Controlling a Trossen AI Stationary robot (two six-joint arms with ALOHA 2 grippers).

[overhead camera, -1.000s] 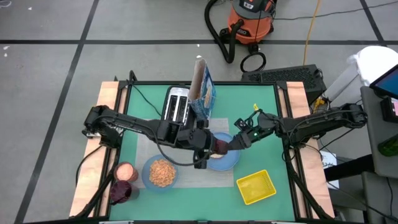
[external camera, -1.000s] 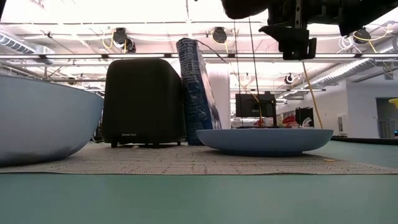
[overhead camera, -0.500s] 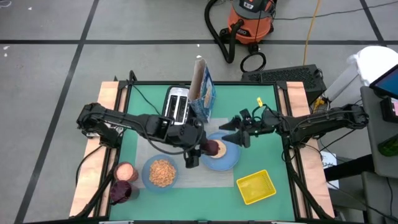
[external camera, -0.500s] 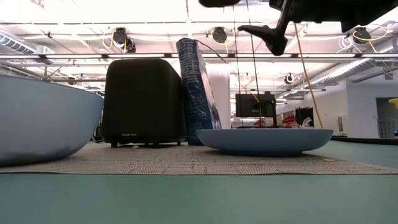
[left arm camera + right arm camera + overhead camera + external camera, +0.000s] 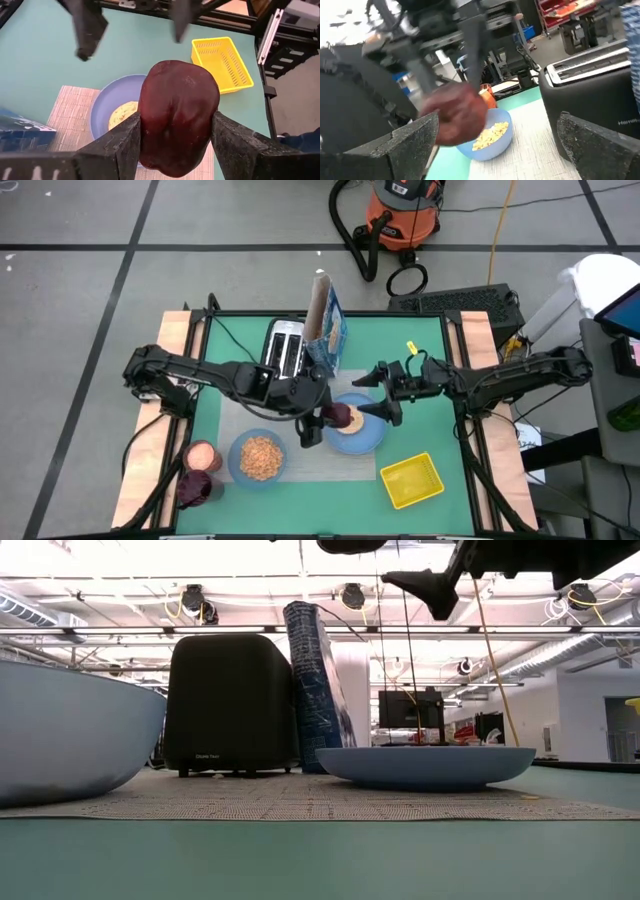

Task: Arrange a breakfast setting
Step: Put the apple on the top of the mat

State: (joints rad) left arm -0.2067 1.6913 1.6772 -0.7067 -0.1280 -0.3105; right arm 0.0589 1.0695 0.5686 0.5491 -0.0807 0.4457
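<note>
Low view: grey mat (image 5: 300, 802) on green table (image 5: 320, 860).

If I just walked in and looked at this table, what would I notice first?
Probably the dark red fruit, gripped by the left gripper and held in the air above the light-blue plate, which has a bagel on it. Facing it across the plate is the right gripper, its jaws wide open and empty. Behind them, the tall blue cereal box stands beside the toaster.
</note>
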